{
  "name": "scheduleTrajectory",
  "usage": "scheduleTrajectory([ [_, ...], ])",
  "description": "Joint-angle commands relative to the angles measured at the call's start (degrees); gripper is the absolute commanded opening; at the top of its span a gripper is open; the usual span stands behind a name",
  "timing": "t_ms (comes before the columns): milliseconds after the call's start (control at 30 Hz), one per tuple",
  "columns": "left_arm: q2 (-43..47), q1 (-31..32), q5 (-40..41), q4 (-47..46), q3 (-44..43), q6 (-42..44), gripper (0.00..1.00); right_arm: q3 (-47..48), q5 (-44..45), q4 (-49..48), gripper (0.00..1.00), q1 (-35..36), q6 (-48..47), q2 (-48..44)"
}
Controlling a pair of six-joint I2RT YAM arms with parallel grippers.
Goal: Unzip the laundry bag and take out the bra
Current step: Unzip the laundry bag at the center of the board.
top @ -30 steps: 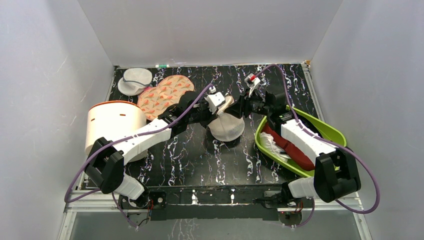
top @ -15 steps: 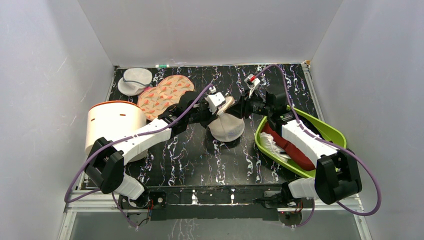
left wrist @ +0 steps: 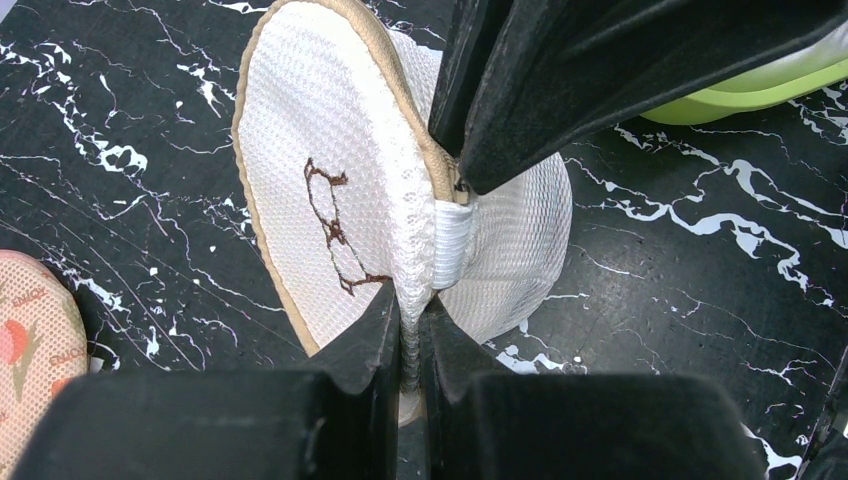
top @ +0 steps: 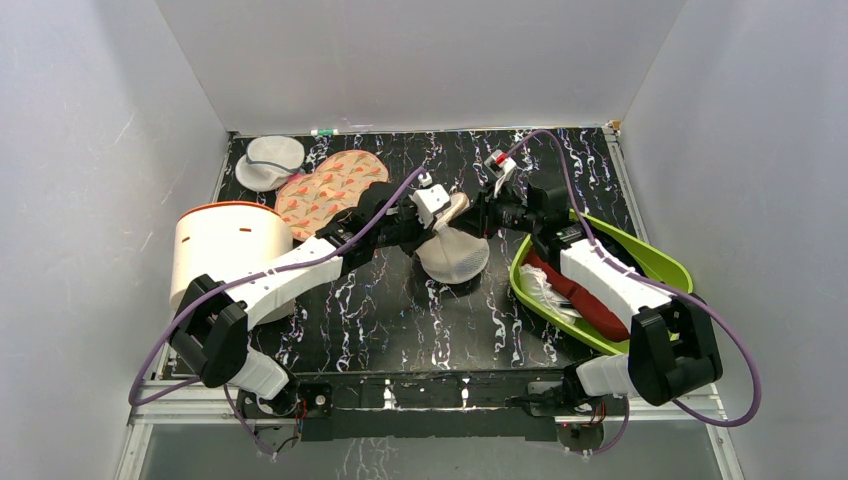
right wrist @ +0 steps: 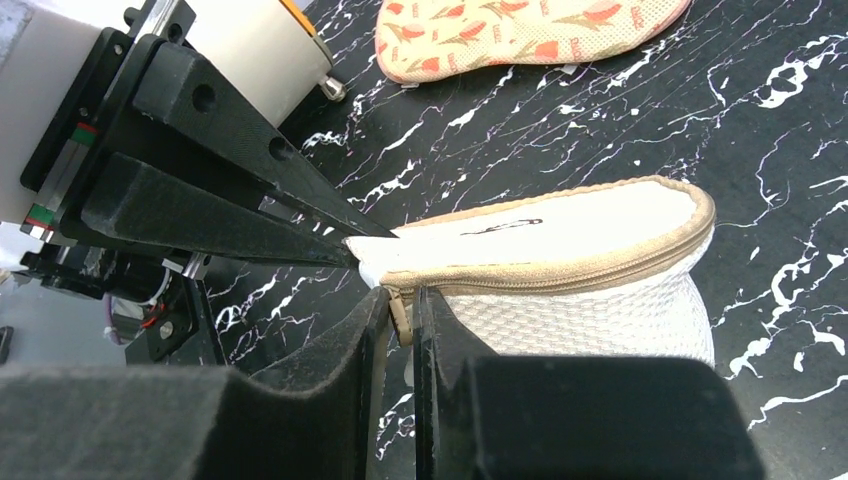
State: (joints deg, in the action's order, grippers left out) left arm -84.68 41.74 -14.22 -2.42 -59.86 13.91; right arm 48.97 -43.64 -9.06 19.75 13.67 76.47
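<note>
The laundry bag (top: 452, 252), a cream-white mesh pod with a tan zipper, stands on edge at the table's middle. My left gripper (top: 443, 212) is shut on the bag's rim, with the mesh pinched between the fingers in the left wrist view (left wrist: 410, 325). A dark thread mark (left wrist: 335, 232) shows on the bag's face. My right gripper (top: 480, 214) is shut on the tan zipper pull (right wrist: 404, 316) at the end of the zipper (right wrist: 560, 275), which looks zipped shut along its visible length. The bra is hidden.
A white tub with an orange rim (top: 222, 247) stands at the left. A patterned pod (top: 330, 188) and a greyish mesh pod (top: 270, 162) lie at the back left. A green tray (top: 655, 258) at the right holds a maroon garment (top: 585, 298).
My right gripper has edged slightly to the left at the bag's top. The left arm and the bag have hardly moved.
</note>
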Motion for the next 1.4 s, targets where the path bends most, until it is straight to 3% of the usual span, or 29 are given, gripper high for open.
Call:
scheduleTrajectory([
  [0,3.6,-0.2,-1.4,-1.2,-0.2,0.2,0.0,1.2,2.4,-2.4,0.1,0.6,0.1,-1.4],
  [200,3.8,-0.2,-1.6,-1.1,-0.1,0.5,0.0,0.8,6.8,-1.4,0.0,0.5,-0.5,-3.7],
  [600,4.5,-0.2,0.5,-0.4,0.2,2.0,0.0,1.3,19.1,1.7,0.0,0.4,-2.7,-6.4],
  [700,4.8,-0.2,0.8,-0.3,0.1,2.3,0.0,1.6,16.9,2.2,0.0,0.4,-3.8,-6.3],
  [833,5.3,-0.2,-2.2,-1.1,0.2,0.6,0.31,1.0,9.7,0.0,0.0,2.0,-3.2,-6.1],
  [1033,4.3,0.0,-7.4,-1.3,-0.9,-2.6,0.61,0.6,10.7,-1.0,0.0,7.3,-3.1,-6.9],
  [1133,3.7,0.0,-8.0,-1.4,-1.3,-3.5,0.6,0.3,11.5,-1.0,0.0,8.8,-2.8,-7.3],
  [1367,4.2,0.0,-2.1,0.0,-1.2,-1.3,0.39,-1.3,14.5,-1.9,0.0,9.2,-1.7,-8.6],
])
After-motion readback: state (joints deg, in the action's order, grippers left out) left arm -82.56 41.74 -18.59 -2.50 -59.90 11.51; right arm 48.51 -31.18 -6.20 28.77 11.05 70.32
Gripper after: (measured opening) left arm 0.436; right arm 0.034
